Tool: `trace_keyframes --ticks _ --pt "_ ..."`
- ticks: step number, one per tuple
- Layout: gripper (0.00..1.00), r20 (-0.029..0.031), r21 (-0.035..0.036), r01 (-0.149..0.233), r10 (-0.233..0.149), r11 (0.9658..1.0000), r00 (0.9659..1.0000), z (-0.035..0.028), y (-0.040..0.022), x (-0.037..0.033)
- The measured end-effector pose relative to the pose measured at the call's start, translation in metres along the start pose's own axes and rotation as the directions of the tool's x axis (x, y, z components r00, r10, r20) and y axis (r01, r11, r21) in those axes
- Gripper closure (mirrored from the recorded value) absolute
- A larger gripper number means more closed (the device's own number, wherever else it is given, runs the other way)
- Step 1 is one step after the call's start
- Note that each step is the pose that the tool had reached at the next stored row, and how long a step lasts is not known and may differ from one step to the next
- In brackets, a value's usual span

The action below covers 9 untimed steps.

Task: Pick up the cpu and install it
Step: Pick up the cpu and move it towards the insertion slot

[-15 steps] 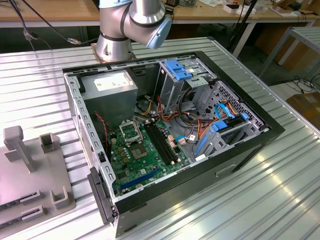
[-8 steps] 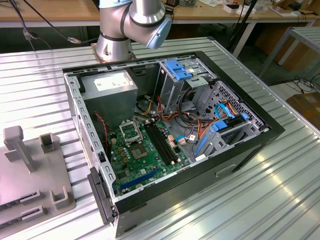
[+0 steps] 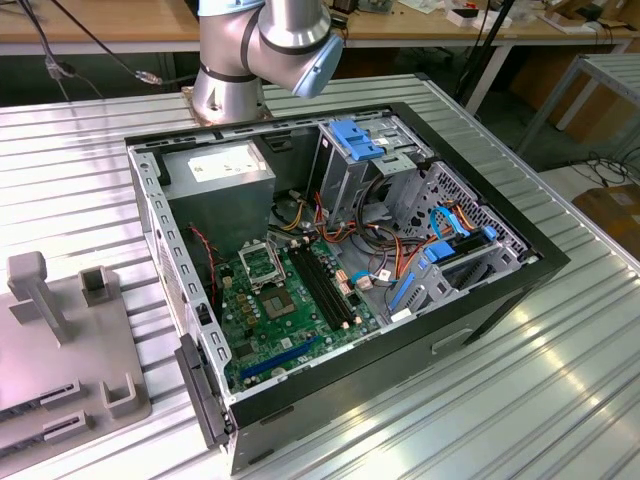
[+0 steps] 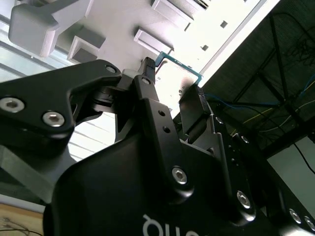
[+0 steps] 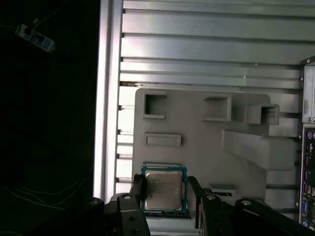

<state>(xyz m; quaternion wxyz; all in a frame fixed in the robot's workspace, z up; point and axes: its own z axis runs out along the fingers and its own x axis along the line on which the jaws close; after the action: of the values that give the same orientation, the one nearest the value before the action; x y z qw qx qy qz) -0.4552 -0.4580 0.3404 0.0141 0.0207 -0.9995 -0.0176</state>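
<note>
Where the grey fixture tray [image 5: 197,128] lies on the slatted metal table [image 5: 206,49], item one, the cpu [image 5: 164,191], sits between the fingers [image 5: 137,189] of the gripper [image 5: 166,191] in the first wrist view.

- cpu: small square chip, silver-grey face, green border; level over a shallow pocket of the fixture tray. It is raised well off the pocket.
- gripper: black, two-fingered, partly closed, the jaws drawn in to the chip's width and set against two opposite edges. In the second wrist view the gripper [image 4: 172,76] carries the chip's green edge [image 4: 179,63] across its fingertips [image 4: 147,73].
- arm [image 3: 265,40]: silver with blue caps, rising out of the exterior view from its base behind the case.
- computer case [image 3: 540,260]: black, open on its side, at the table's middle in the exterior view; the fixture tray [image 3: 60,350] lies at the exterior view's left, close beside it.
- motherboard [image 3: 280,320]: green, inside the case.
- socket [image 3: 262,267]: square, metal-framed, dark centre.
</note>
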Motion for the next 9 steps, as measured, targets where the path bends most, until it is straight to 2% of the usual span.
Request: trace_keyframes --ticks 9 --pt "0.55 0.0 -0.0027 0.0 0.0 1.0 1.0 -0.0042 0.0001 0.0001"
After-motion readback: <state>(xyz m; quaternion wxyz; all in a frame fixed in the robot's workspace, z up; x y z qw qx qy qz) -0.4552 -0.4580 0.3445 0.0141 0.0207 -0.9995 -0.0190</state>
